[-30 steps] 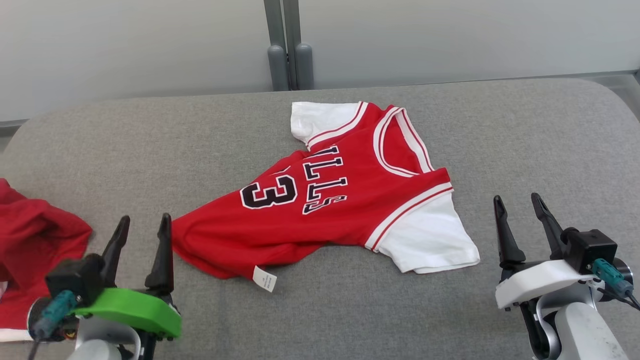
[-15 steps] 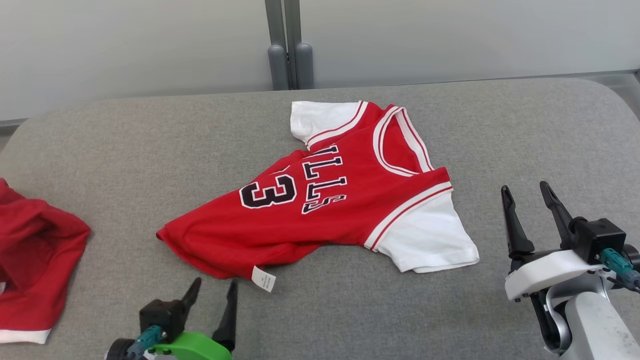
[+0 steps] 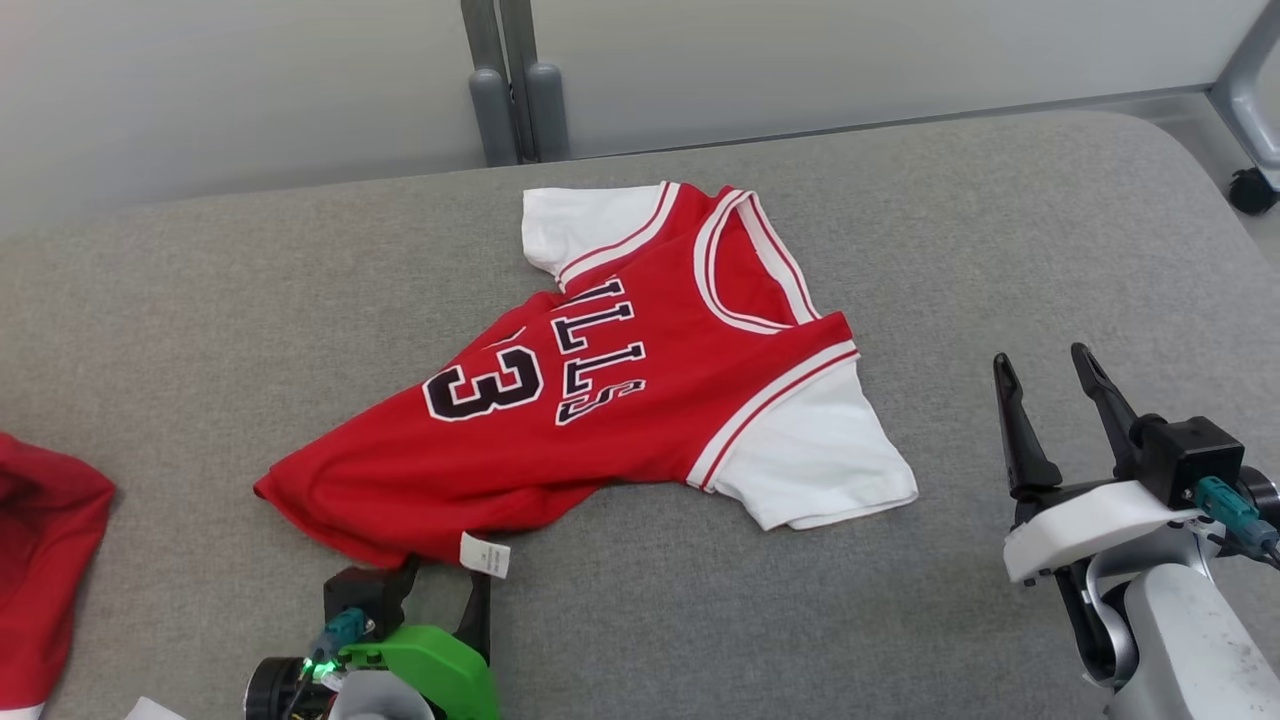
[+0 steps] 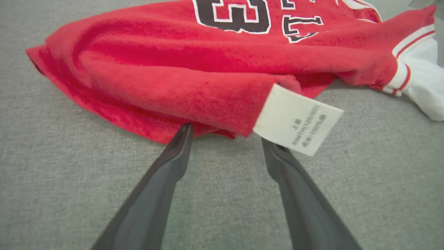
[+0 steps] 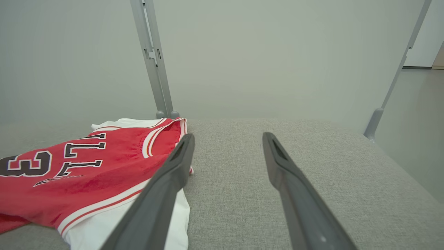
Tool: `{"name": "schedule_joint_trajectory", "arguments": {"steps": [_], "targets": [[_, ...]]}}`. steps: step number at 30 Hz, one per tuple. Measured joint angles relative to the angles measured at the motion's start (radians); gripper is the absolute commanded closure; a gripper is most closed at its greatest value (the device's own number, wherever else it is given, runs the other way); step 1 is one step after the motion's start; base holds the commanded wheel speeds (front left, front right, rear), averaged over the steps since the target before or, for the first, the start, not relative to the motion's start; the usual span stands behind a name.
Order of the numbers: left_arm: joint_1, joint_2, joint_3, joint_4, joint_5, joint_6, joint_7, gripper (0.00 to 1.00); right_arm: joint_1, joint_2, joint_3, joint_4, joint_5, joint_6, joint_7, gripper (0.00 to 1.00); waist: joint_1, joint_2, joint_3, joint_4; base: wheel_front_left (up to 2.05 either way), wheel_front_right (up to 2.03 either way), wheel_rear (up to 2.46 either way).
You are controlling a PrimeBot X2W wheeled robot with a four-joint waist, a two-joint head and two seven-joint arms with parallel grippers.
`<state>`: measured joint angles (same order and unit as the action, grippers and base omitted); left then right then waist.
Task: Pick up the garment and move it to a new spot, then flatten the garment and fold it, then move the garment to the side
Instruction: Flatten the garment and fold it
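A red jersey (image 3: 600,400) with white sleeves, a black "3" and lettering lies spread and partly rumpled on the grey padded table (image 3: 1000,220). My left gripper (image 3: 447,575) is open at the table's near edge, its tips at the jersey's bottom hem beside the white label (image 3: 485,555). In the left wrist view the hem (image 4: 208,104) lies just past the open left gripper (image 4: 226,135), and the label (image 4: 298,119) covers one tip. My right gripper (image 3: 1040,357) stands open above the table, right of the white sleeve (image 3: 820,460). The right wrist view has the jersey (image 5: 86,173) to the left of its open gripper (image 5: 228,136).
Another red garment (image 3: 40,560) lies at the table's left edge. Grey posts (image 3: 510,90) stand behind the table against a pale wall. A frame leg with a caster (image 3: 1250,190) is at the far right. Bare table surface lies right of the jersey.
My left gripper has swung from the left side in to the jersey's bottom hem by the label. The head camera has shifted, sliding the whole picture leftward. The right gripper barely moved.
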<state>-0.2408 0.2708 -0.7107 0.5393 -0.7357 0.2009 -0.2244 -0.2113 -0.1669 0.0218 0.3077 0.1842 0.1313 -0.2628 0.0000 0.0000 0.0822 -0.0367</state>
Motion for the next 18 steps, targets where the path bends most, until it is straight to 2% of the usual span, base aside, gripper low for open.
{"name": "schedule_joint_trajectory", "arguments": {"steps": [2,3,4,5,11,14,18], "targets": [[-0.015,-0.01,0.009,0.024,0.0,-0.004,-0.013,0.03,0.001,-0.002,-0.005,-0.001,0.001,0.0,0.0,0.0,0.0,0.0,0.005,-0.009,0.0,0.0,0.0],[-0.019,-0.015,0.012,0.033,0.0,-0.007,-0.015,0.51,0.001,-0.003,-0.007,-0.001,0.001,0.0,0.0,0.0,0.0,0.0,0.007,-0.012,0.0,0.0,0.0],[-0.021,-0.019,0.015,0.045,-0.001,-0.008,-0.016,0.64,0.001,-0.003,-0.008,-0.001,0.001,0.0,0.0,0.0,0.0,0.0,0.009,-0.014,0.0,0.0,0.0],[-0.021,-0.025,0.018,0.055,-0.003,-0.009,-0.018,1.0,0.001,-0.003,-0.009,-0.001,0.001,0.0,0.0,0.0,0.0,0.0,0.009,-0.015,0.0,0.0,0.0],[-0.021,-0.021,0.024,0.051,-0.006,-0.021,-0.024,1.0,0.012,0.004,-0.02,-0.001,-0.002,0.0,0.0,0.0,0.0,0.0,-0.001,0.006,0.0,0.0,0.0],[-0.022,0.022,0.004,0.015,0.02,-0.015,-0.011,1.0,0.019,0.008,-0.023,-0.001,-0.002,0.0,0.0,0.0,0.0,0.0,-0.008,0.026,0.0,0.0,0.0],[-0.024,0.11,-0.04,-0.08,0.085,0.001,0.048,1.0,0.022,0.013,-0.033,-0.002,-0.002,0.0,0.0,0.0,0.0,0.0,-0.015,0.059,0.0,0.0,0.0]]}}
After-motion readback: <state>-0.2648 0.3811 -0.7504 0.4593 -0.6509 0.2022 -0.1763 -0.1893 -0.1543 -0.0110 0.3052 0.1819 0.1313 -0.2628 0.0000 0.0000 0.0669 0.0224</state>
